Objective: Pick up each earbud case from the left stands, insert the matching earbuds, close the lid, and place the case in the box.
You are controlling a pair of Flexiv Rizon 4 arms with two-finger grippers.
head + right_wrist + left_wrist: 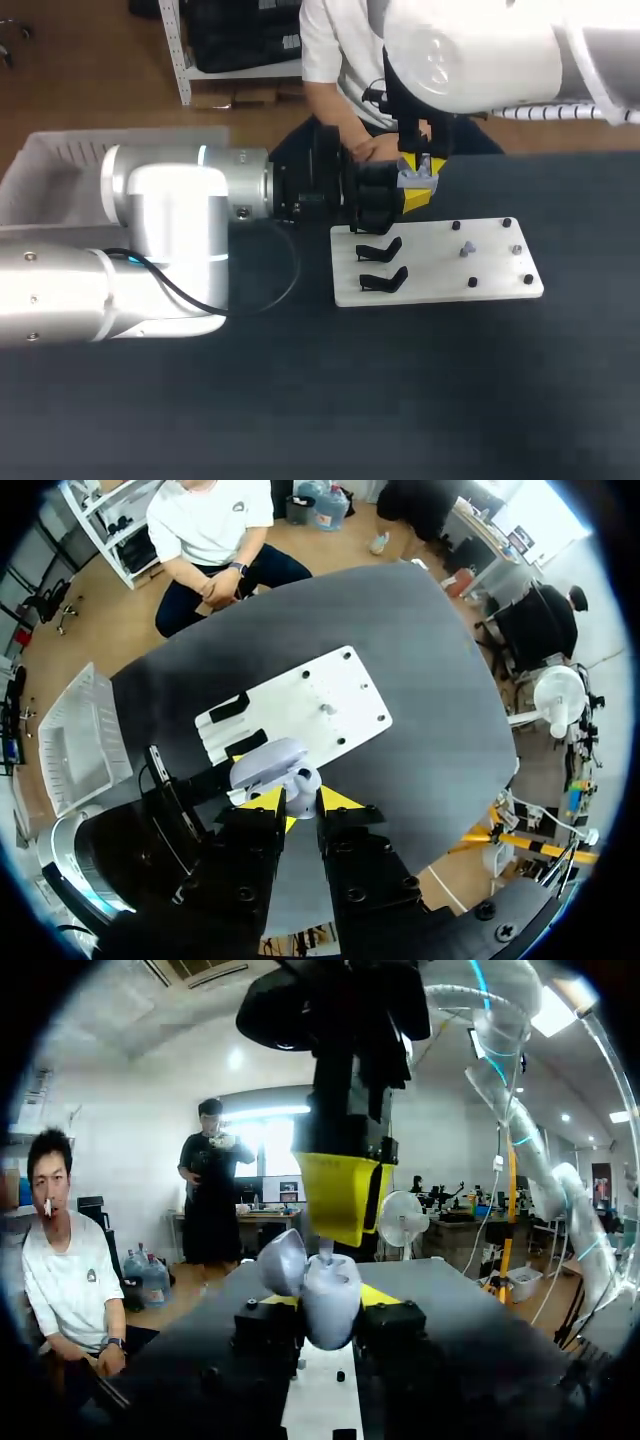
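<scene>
With left gripper (326, 1312) clamped on the open earbud case (331, 1295) and right gripper (303, 805) pinching an earbud (325, 1249) just above the case, lower straight and seat fully.

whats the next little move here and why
Probably ease the right hand straight down a touch to seat the earbud. The left hand grips the case with its lid open. The earbud sits right at the case's opening and seems not fully seated yet.
</scene>
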